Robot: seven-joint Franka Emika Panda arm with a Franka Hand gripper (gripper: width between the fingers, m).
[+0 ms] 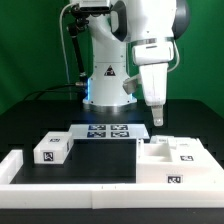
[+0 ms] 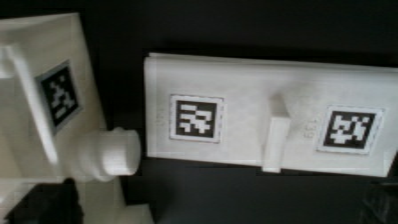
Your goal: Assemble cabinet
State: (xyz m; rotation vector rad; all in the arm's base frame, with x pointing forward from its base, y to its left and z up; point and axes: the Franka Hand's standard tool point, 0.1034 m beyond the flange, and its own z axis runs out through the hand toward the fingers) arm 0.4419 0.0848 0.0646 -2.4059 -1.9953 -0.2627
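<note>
The jaws of the Panda arm (image 1: 150, 35) point straight down above the cabinet (image 1: 165, 168), over its rear corner on the exterior view's left. A gap shows between their tips and the white shell. The tips are parted wide, and nothing can be seen between them.

The cabinet sits on the black worktop (image 1: 100, 158) at the exterior view's right, with tags showing on its top and front. From the wrist, a white two-tag face (image 2: 240, 85) with a raised rib (image 2: 285, 130) fills most of the view and is apparently part of that shell. A second tagged white piece (image 2: 54, 90) with a round peg (image 2: 111, 155) lies just beside it; which part that is cannot be told.

A small tagged block (image 1: 52, 151), likely a drawer, lies well apart at the exterior view's left. The marker board (image 1: 105, 131) lies between the two, further back, and a long border rail (image 1: 60, 187) runs along the front.

The risk, judged from here, is a descent slightly off line. A tip could land on the shell's wall rather than astride it, pushing or tipping the cabinet, and a skewed shell could make the drawer jam going in. A grip on smooth plastic near one corner could also let the piece swing.
</note>
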